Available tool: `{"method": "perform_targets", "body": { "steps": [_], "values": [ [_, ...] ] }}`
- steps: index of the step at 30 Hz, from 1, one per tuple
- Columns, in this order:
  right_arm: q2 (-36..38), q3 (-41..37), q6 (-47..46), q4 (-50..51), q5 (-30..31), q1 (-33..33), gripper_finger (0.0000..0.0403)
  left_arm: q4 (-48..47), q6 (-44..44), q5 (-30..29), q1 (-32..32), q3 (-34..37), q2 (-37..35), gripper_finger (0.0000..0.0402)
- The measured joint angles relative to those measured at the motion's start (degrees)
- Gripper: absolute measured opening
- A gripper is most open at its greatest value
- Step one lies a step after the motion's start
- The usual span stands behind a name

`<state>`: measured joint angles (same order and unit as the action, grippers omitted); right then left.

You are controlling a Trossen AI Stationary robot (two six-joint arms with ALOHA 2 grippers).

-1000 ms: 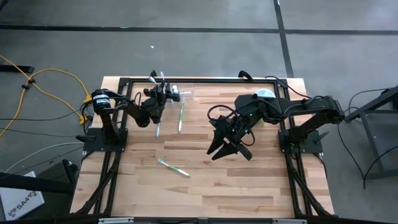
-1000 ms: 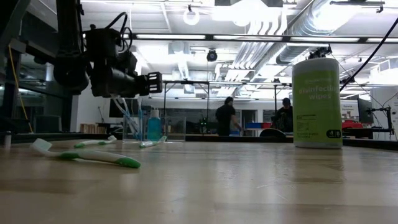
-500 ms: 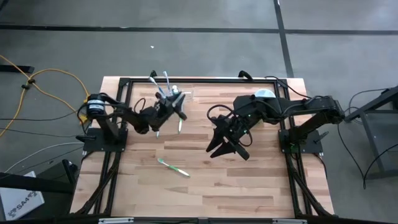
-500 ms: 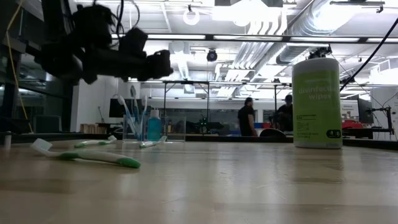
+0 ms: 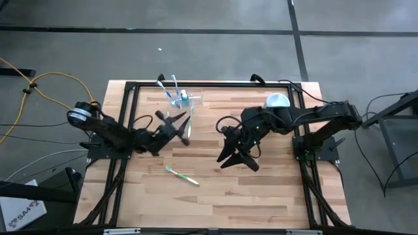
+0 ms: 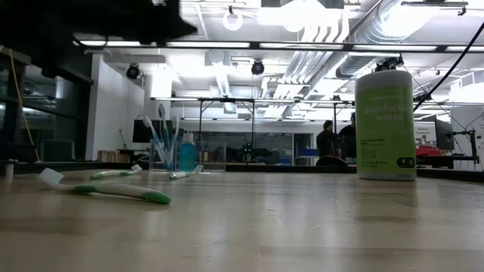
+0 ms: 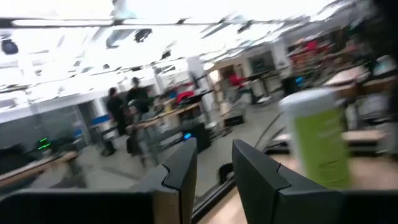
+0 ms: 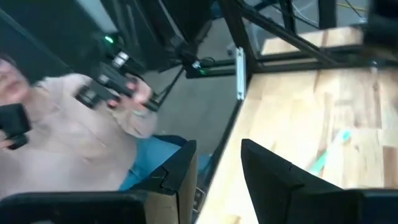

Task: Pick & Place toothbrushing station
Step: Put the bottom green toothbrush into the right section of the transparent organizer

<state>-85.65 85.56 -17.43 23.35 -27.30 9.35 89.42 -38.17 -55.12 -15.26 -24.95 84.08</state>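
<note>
The toothbrushing station (image 5: 179, 98) is a small clear holder that stands on its base near the table's far edge, left of centre. Several toothbrushes and a small blue bottle stand in it, as the low view (image 6: 169, 155) shows. My left gripper (image 5: 177, 125) is open and empty, raised just on the near side of the holder. My right gripper (image 5: 238, 160) is open and empty above the table's middle. In the left wrist view my left gripper (image 7: 214, 180) looks into the room. The right wrist view (image 8: 217, 180) shows my right gripper's open fingers over the table's edge.
A green-and-white toothbrush (image 5: 181, 175) lies on the table toward the near side, also in the low view (image 6: 106, 189). Another (image 5: 190, 119) lies beside my left gripper. A light green wipes canister (image 6: 386, 125) stands far right (image 5: 277, 100). A person (image 8: 68, 137) is beyond the table.
My left gripper has drawn back from the holder toward the table's near-left side and has risen, leaving the top of the low view. The holder stays standing at the far edge with its brushes. My right gripper has lowered slightly in place.
</note>
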Motion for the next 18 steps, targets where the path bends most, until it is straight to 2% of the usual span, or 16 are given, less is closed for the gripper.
{"method": "perform_targets", "body": {
  "steps": [2,9,13,15,18],
  "values": [
    [0.00,-2.12,0.77,0.11,2.35,0.53,0.0116,-0.23,-1.77,-3.21,-4.27,-0.02,-2.18,0.0097],
    [-0.16,-9.56,0.98,-0.01,11.71,1.20,0.0116,-1.30,-8.99,-22.40,-18.41,-0.02,-7.68,0.0097],
    [-0.26,-12.75,1.14,-2.74,14.02,1.15,0.0116,-1.39,-11.22,-32.55,-25.05,0.00,-8.36,0.0097],
    [-0.26,-13.50,1.25,-4.54,14.23,1.15,0.0116,-1.52,-10.73,-34.81,-27.83,0.00,-8.34,0.0097],
    [-0.26,-14.48,1.46,-7.32,14.02,1.15,0.0116,-1.51,-7.72,-34.99,-31.02,0.00,-8.34,0.0097]
  ]
}}
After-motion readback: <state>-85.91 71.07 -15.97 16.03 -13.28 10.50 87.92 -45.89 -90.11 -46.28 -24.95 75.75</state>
